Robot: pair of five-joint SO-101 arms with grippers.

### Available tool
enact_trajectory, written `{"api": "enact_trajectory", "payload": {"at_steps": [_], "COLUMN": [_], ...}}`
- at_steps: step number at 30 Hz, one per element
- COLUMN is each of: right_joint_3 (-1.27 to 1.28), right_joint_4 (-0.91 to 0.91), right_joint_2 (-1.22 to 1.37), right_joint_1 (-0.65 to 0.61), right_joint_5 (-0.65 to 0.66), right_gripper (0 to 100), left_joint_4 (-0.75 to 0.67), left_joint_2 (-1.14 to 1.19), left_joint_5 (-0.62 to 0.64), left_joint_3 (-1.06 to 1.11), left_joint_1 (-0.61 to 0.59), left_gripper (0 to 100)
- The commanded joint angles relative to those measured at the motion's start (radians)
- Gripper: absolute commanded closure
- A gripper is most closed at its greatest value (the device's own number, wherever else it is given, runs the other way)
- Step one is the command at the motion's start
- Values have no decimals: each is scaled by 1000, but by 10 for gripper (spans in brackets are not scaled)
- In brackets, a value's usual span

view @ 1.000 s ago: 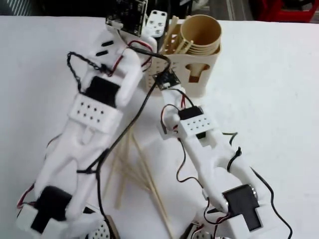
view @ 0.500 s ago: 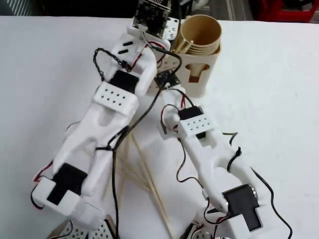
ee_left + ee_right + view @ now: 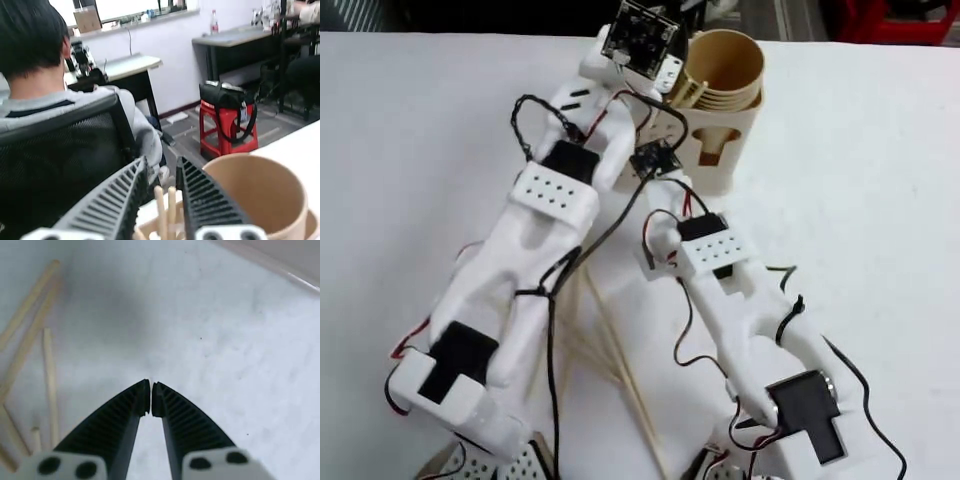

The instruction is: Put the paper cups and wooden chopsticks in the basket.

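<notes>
Cups (image 3: 720,60) sit in basket (image 3: 748,150), left end effector (image 3: 161,161) is open above it, right end effector (image 3: 150,389) is pressed together, several sticks (image 3: 620,366) lie on bench (image 3: 880,200).

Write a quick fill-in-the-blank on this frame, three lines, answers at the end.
1. The stacked paper cups sit inside the white ___.
2. The right tool is ___, with nothing in it.
3. Loose wooden chopsticks lie on the ___ between the two arms.

Missing words: basket; shut; table.
</notes>
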Motion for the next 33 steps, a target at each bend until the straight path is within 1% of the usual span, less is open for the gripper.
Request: {"api": "enact_trajectory", "payload": {"at_steps": [1, 4, 14, 27, 33], "right_joint_3": [-6, -6, -6, -6, -5], "right_joint_4": [-12, -12, -12, -12, -12], "right_joint_2": [-35, -35, -35, -33, -33], "right_joint_1": [8, 10, 10, 10, 10], "right_joint_5": [5, 5, 5, 5, 5], "right_gripper": [981, 981, 981, 981, 981], "left_joint_4": [41, 120, 499, 982, 1191], "left_joint_2": [-45, -125, -429, -685, -722], "left_joint_5": [-3, -3, -11, -11, -12], "left_joint_3": [-52, -44, -44, -44, -43], "left_joint_1": [-25, -28, -33, -145, -259], "left_gripper": [892, 902, 902, 902, 900]}}
